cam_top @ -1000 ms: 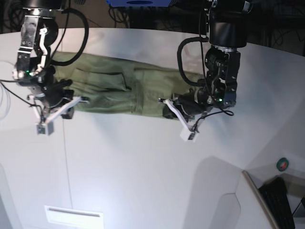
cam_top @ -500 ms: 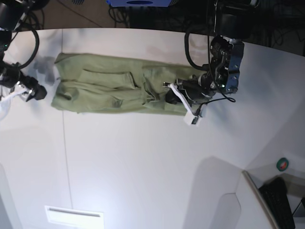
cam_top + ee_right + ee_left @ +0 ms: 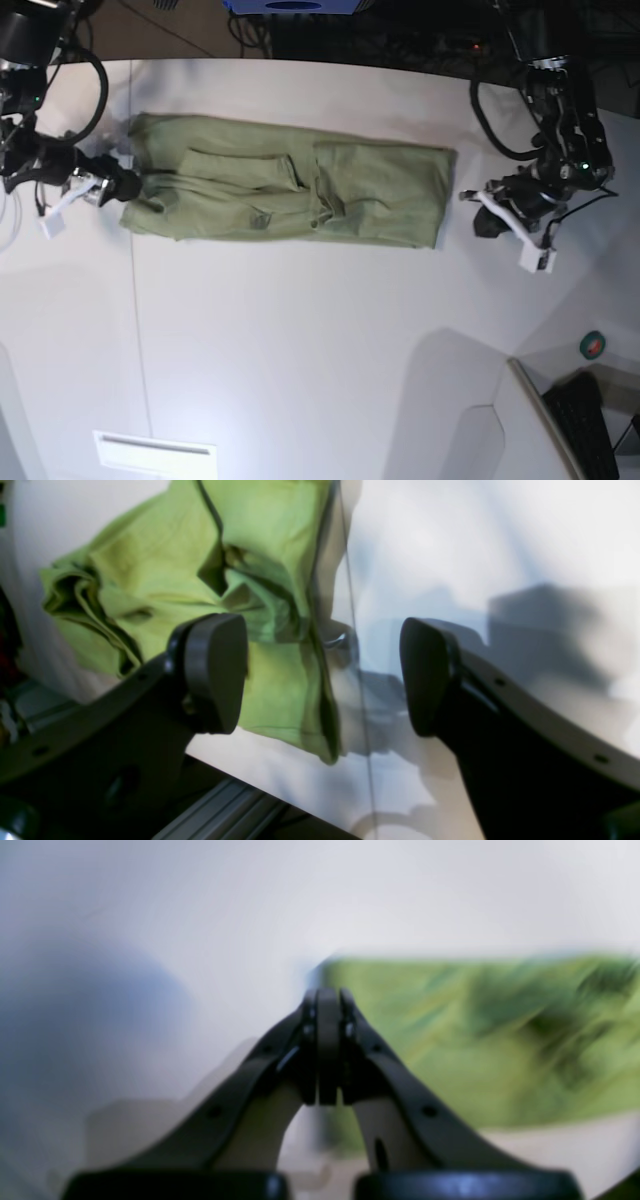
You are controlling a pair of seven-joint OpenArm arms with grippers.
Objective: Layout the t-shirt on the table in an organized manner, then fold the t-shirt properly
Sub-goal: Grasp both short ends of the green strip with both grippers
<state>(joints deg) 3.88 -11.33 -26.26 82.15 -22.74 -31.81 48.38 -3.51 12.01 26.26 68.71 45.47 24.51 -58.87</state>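
Observation:
The olive-green t-shirt (image 3: 290, 185) lies as a long folded band across the far part of the white table (image 3: 300, 340). My left gripper (image 3: 478, 212) hovers just off the shirt's right end; in the left wrist view it (image 3: 327, 995) is shut with nothing between its fingers, and the blurred t-shirt (image 3: 475, 1040) lies beyond it to the right. My right gripper (image 3: 122, 175) is at the shirt's left end. In the right wrist view it (image 3: 320, 675) stands wide open and empty above the rumpled t-shirt edge (image 3: 165, 565) and the table (image 3: 450, 555).
A thin dark seam (image 3: 135, 330) runs down the table's left side, passing under the shirt's left end. A small round green item (image 3: 594, 345) and a dark keyboard-like object (image 3: 590, 420) sit at the lower right. A white slot (image 3: 155, 455) is at the front.
Both arms have come off the shirt. The left gripper has swung right past the shirt's end, still shut. The right gripper has opened and stands by the left end. The shirt lies flatter.

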